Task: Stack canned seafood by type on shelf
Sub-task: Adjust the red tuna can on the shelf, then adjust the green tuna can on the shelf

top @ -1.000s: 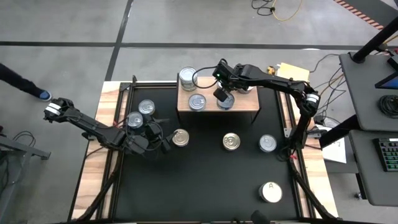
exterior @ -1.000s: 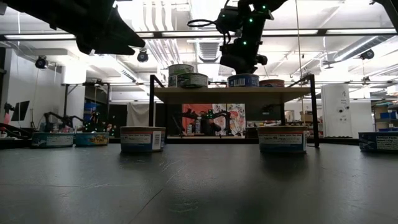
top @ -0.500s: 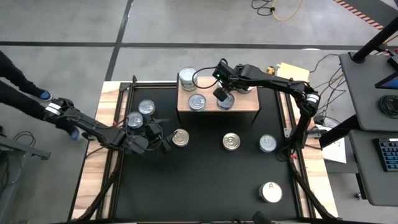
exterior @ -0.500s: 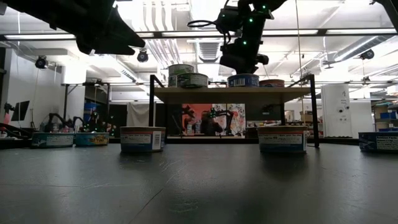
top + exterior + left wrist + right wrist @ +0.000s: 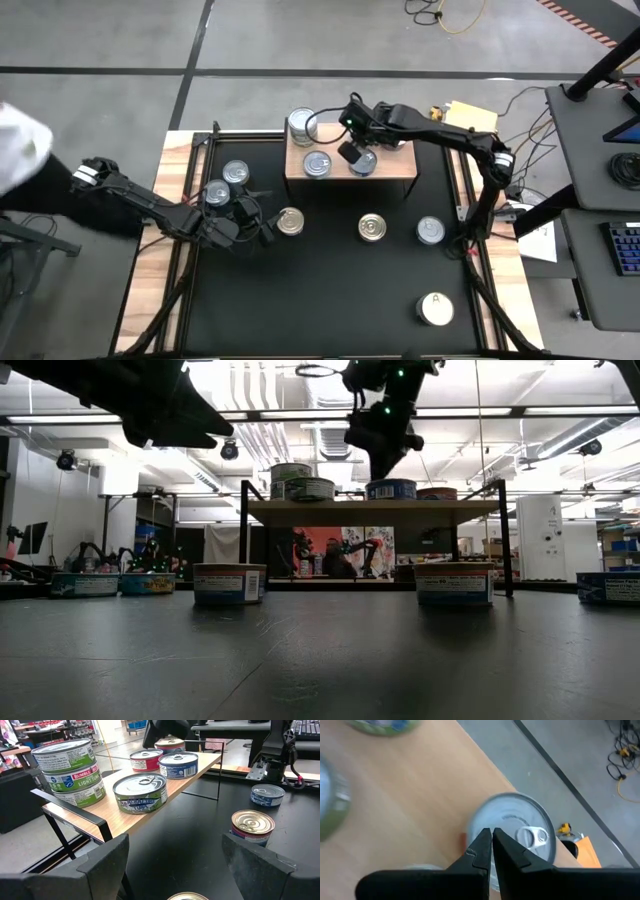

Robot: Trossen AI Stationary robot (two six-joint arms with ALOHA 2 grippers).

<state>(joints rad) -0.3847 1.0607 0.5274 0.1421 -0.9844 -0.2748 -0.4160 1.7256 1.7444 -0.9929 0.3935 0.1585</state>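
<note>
The shelf (image 5: 395, 165) at the table's far edge already carried a green stack (image 5: 70, 771) at one end, a single green tin (image 5: 140, 792) beside it, a blue tin (image 5: 178, 764) and red tins (image 5: 146, 759) behind. Six tins were left on the black top: two (image 5: 226, 182) by the left arm, two gold ones (image 5: 290, 221), one silver (image 5: 400, 229) and the white "A" tin (image 5: 436, 309). The left gripper (image 5: 262, 230) hung wide open and empty beside a gold tin, the right gripper (image 5: 353, 152) pinched shut on nothing just above the blue tin, so I judged the job under half done

Overhead looking straight down, low level across table, wrist views close, all sharing the shelf (image 5: 395, 172).
</note>
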